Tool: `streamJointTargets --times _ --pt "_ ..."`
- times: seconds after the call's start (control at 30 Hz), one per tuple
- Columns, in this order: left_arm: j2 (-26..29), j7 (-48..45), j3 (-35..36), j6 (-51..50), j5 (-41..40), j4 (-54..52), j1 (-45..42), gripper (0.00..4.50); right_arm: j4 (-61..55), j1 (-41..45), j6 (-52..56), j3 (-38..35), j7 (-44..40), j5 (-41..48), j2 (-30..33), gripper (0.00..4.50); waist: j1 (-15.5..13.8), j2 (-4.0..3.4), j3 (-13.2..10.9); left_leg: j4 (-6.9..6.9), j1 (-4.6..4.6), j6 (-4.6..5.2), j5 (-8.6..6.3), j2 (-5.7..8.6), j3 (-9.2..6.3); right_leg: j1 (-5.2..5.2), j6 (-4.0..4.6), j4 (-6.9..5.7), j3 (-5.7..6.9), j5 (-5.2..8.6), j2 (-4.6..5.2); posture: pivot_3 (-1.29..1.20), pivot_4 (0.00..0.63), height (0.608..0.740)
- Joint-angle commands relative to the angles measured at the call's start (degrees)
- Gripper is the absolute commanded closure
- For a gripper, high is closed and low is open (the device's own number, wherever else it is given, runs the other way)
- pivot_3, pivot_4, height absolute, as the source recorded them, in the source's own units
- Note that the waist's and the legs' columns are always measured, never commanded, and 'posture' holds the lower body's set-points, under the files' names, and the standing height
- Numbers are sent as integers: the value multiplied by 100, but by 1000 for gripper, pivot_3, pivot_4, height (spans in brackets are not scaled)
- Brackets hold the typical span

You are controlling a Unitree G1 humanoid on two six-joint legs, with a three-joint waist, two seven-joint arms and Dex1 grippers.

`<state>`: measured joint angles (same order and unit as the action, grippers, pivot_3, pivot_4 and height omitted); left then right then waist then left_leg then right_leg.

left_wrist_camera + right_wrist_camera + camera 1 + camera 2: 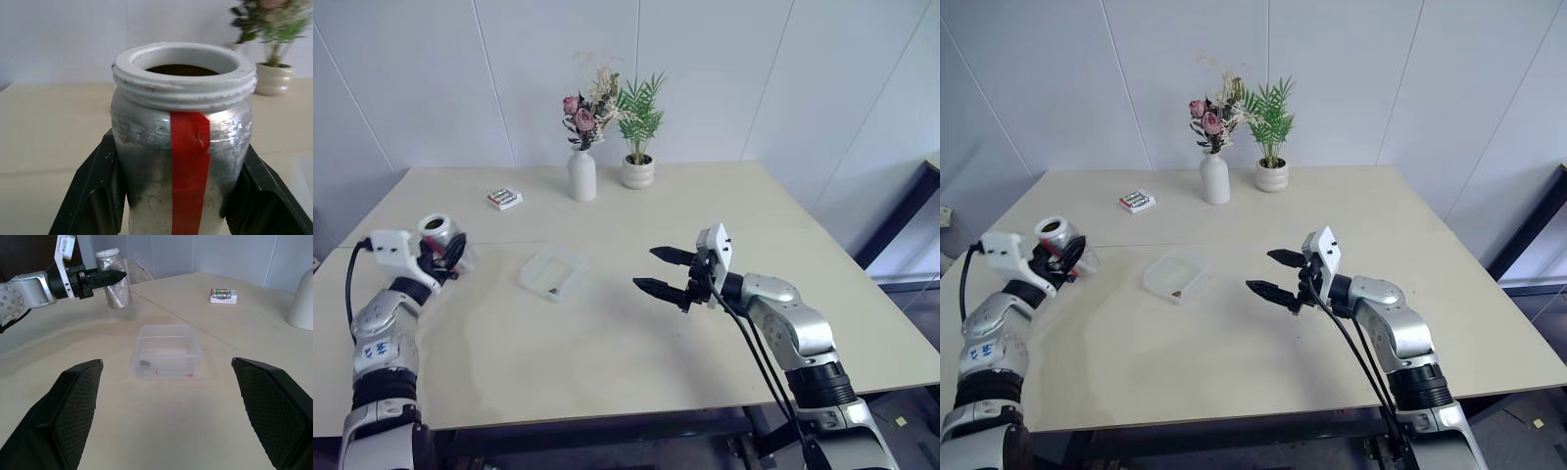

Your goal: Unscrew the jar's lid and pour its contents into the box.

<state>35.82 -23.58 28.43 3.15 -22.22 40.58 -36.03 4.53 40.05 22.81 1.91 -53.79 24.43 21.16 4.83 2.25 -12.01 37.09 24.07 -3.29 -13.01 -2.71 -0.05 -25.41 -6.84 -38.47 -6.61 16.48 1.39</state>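
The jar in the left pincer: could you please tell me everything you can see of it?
The jar is a small silvery-grey, metal-looking cylinder with a red strip down its side and a white threaded neck. Its lid is off, so the mouth is open, with dark contents visible inside. It stands upright, clamped between the two black fingers of the left pincer, raised off the table, to the left of the box.

The box (pixel 553 273) lies mid-table (pixel 607 362); the jar (pixel 438 235) is to its left, the packet (pixel 504 199) behind it, with vase (pixel 581 175) and potted plant (pixel 638 171) farther back (side by side).
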Motion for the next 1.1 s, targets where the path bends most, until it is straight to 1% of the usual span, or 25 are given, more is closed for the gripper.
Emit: streamJointTargets --times 0.03,0.17,0.27,0.37,0.57,0.63,0.8,0.83,0.9,1.1 --pt "32 183 154 -46 -83 -81 -1 2396 -194 167 -46 -15 -63 67 21 46 -6 1 0 0 0 0 5 0 -2 1 3 0 3 -5 -1 0 150 740" --pt "123 223 92 -44 62 532 -104 2396 -148 243 -69 28 -71 42 -13 46 -11 1 1 -2 -5 6 25 0 -5 17 2 29 5 -30 -5 0 150 740" --pt "195 254 95 83 99 984 -314 2396 -118 271 -90 49 -68 17 -30 46 -7 5 2 -7 -19 13 31 0 -5 51 -8 75 6 -51 -7 0 150 740" --pt "294 384 -68 18 315 1435 -514 2396 -98 286 -97 45 -62 18 -43 46 -7 7 4 -17 -48 12 30 -1 -2 94 -14 105 6 -56 -5 0 150 740" --pt "360 427 -214 104 501 1874 -681 2396 -81 310 -113 40 -52 15 -61 46 -8 8 5 -62 -75 10 30 -1 7 98 -12 108 0 -55 -4 0 150 740" --pt "362 380 -278 194 562 1875 -681 1655 -80 308 -114 34 -50 17 -59 0 -7 8 5 -84 -85 9 34 -1 8 98 -7 107 0 -52 -4 0 150 740" --pt "327 229 -276 283 504 1681 -531 129 -118 262 -100 30 -59 25 -37 0 -4 8 5 -104 -79 7 34 -1 8 88 -2 118 0 -49 -5 0 150 740" --pt "326 239 -268 294 503 1651 -507 38 -124 256 -97 30 -60 28 -35 0 -4 8 5 -107 -78 6 33 -1 9 88 -2 125 1 -49 -5 0 150 740" --pt "326 231 -226 264 460 1558 -442 38 -137 241 -93 32 -66 32 -31 0 -4 8 5 -115 -76 4 32 -2 12 89 -3 139 0 -50 -2 0 150 740" --pt "312 253 -74 167 299 651 115 38 -104 221 -114 58 -129 36 -42 0 -13 8 5 -121 -72 -2 27 -7 15 89 -3 153 1 -50 -1 0 150 740"
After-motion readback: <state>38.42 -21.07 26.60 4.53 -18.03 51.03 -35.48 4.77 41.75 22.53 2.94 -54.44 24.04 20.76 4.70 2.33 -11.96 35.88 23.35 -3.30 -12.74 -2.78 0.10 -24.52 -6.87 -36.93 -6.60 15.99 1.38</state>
